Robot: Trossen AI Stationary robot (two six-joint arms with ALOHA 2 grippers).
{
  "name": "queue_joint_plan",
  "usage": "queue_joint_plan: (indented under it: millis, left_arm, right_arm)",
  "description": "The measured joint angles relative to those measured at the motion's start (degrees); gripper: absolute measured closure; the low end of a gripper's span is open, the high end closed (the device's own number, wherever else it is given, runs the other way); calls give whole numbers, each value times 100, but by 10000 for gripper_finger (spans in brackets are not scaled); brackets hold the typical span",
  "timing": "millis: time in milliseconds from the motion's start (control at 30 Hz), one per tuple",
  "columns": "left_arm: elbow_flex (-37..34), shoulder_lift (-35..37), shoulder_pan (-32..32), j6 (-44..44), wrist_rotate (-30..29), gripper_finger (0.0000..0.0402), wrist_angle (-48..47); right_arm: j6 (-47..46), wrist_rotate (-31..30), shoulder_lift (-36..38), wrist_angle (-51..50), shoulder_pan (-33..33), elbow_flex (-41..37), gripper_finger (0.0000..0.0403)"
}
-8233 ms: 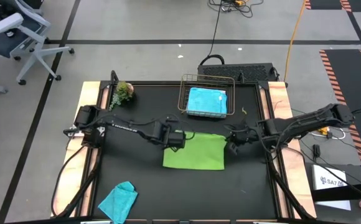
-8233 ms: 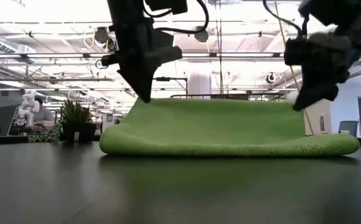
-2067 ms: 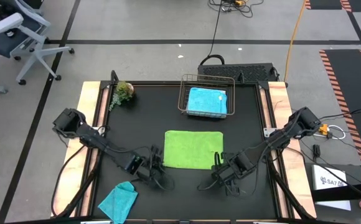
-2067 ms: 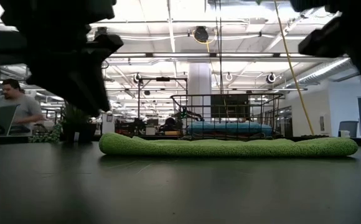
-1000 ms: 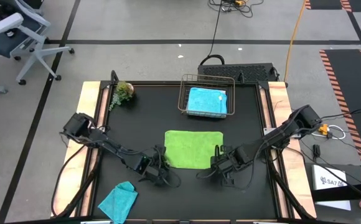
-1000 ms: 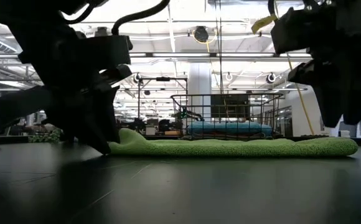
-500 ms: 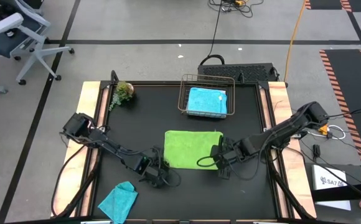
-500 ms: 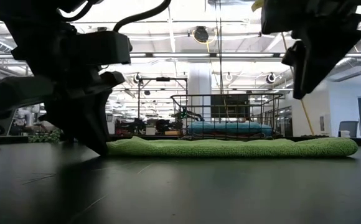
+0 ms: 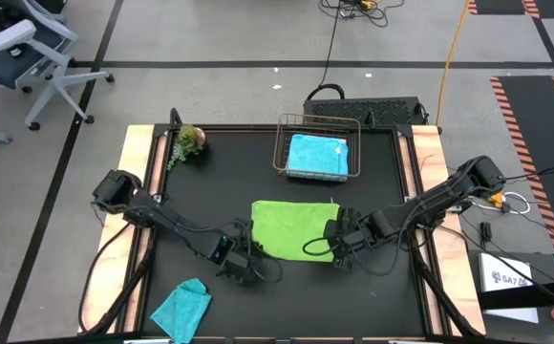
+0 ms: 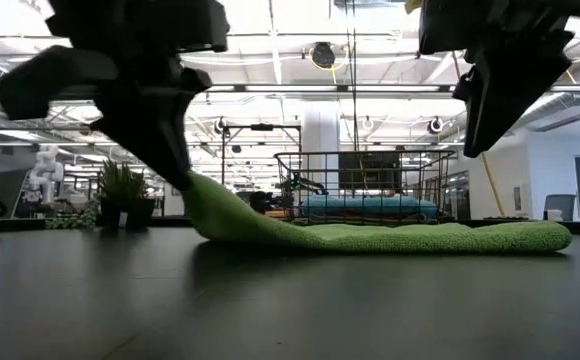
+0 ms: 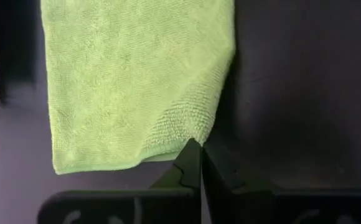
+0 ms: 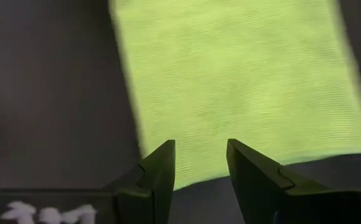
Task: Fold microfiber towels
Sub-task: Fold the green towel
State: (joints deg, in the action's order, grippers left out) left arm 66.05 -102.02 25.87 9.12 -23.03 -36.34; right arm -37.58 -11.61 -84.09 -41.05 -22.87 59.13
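The black table carries everything here, and the lime green towel at its middle serves as the landmark. This towel lies folded into a flat rectangle with a fine looped pile, its long side running across the table. In the low view its left near corner is lifted off the surface into a slope while the rest lies flat.

Beyond the towel, toward the far edge, stands a wire basket holding a folded sky blue towel. Far off to the towel's left, near the table's back corner, sits a small green plant. Near the front edge, well to the towel's left, a teal towel lies crumpled.

The left gripper sits at the towel's near left corner, fingers pressed together and pinching that corner, with the cloth's edge puckered where they meet. The right gripper hovers over the towel's near right corner, its fingers spread apart with green cloth showing between them, gripping nothing. In the low view the two dark arms block much of the room behind, the left one covering the raised corner's top.
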Motion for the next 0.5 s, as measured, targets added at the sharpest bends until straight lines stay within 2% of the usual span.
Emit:
queue_joint_plan:
  millis: [100, 267, 333, 433, 500]
  left_arm:
    - [4, -12, -47, -46, 67, 400, -23]
    - [4, -13, -36, -150, 162, 400, -82]
    - [4, -13, -40, -175, 160, 400, -82]
    - [4, -13, -45, -168, 197, 401, -83]
    - [4, -13, -53, -122, 195, 401, -83]
  right_arm:
    - [49, -477, 0, -352, 123, 0, 266]
    - [-235, -525, -2, -1152, 528, 0, 266]
    - [-249, -747, -1, -1281, 684, -22, 268]
    - [-211, -740, 0, -870, 953, -223, 293]
    - [-65, -414, 0, -131, 1084, -515, 327]
